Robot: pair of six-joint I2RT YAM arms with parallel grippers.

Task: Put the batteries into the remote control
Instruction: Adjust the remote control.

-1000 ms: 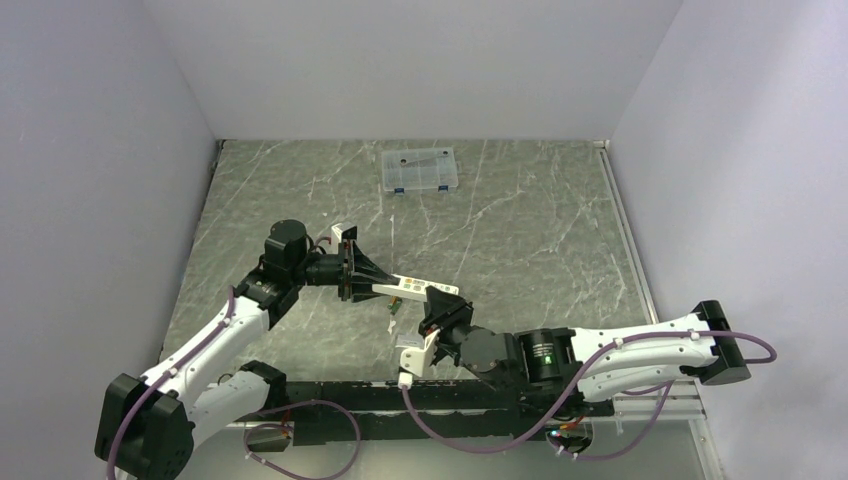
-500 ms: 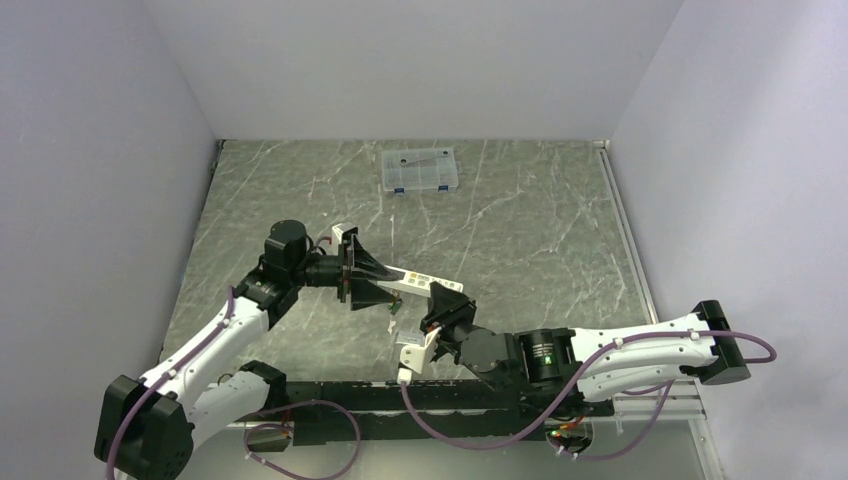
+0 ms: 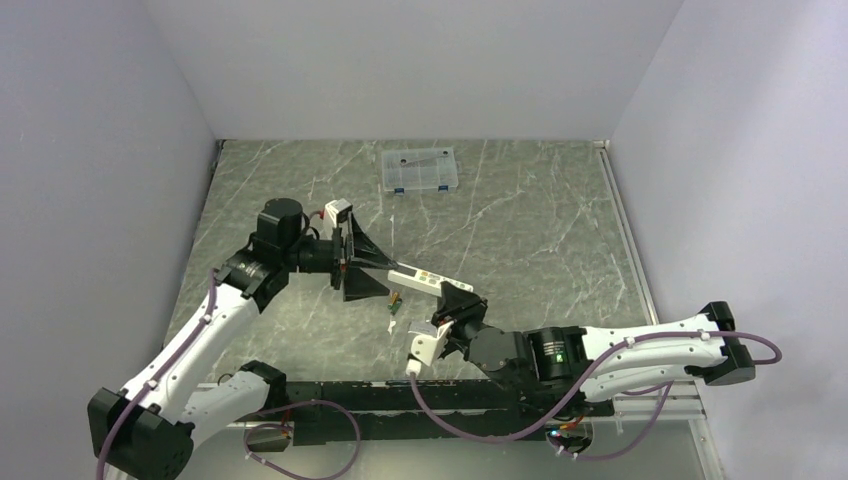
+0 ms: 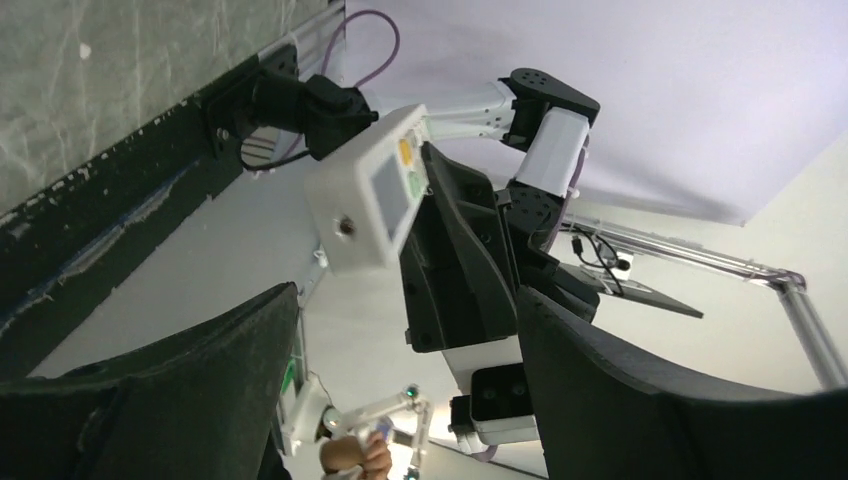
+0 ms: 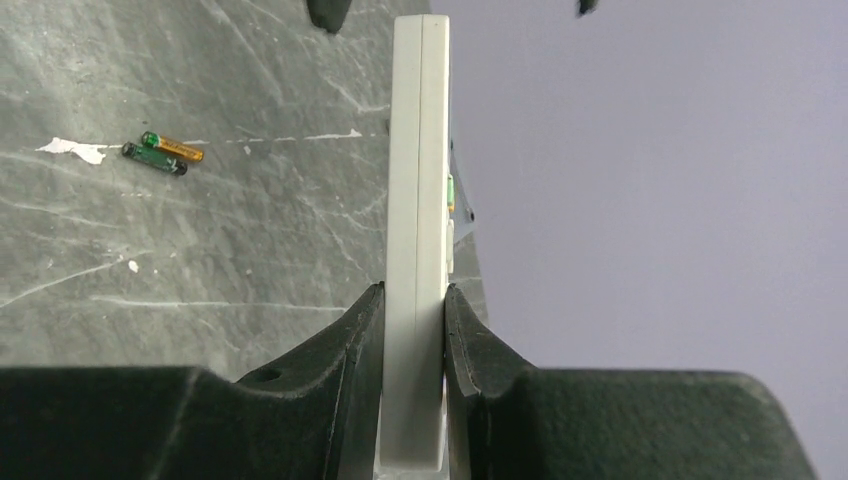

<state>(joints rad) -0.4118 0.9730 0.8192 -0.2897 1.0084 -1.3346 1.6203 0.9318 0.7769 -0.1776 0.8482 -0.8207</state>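
Note:
The white remote control (image 3: 420,279) hangs above the table, tilted, with my right gripper (image 3: 455,300) shut on its near end. In the right wrist view the remote control (image 5: 418,200) stands edge-on, pinched between both pads of the right gripper (image 5: 415,292). My left gripper (image 3: 388,277) is open at the remote's far end and holds nothing. In the left wrist view the remote control (image 4: 365,200) sits just beyond the spread fingers of the left gripper (image 4: 405,300). Two batteries (image 5: 163,152) lie side by side on the table, seen from above as the batteries (image 3: 395,298) under the remote.
A clear compartment box (image 3: 420,170) with blue latches stands at the back of the marble table (image 3: 520,230). A small white piece (image 3: 392,325) lies near the batteries. White walls close in both sides, and a black rail (image 3: 330,395) runs along the near edge.
My left gripper has opened and let go of the remote's far end, and its arm has risen slightly. The right gripper keeps hold of the remote and has shifted a little right.

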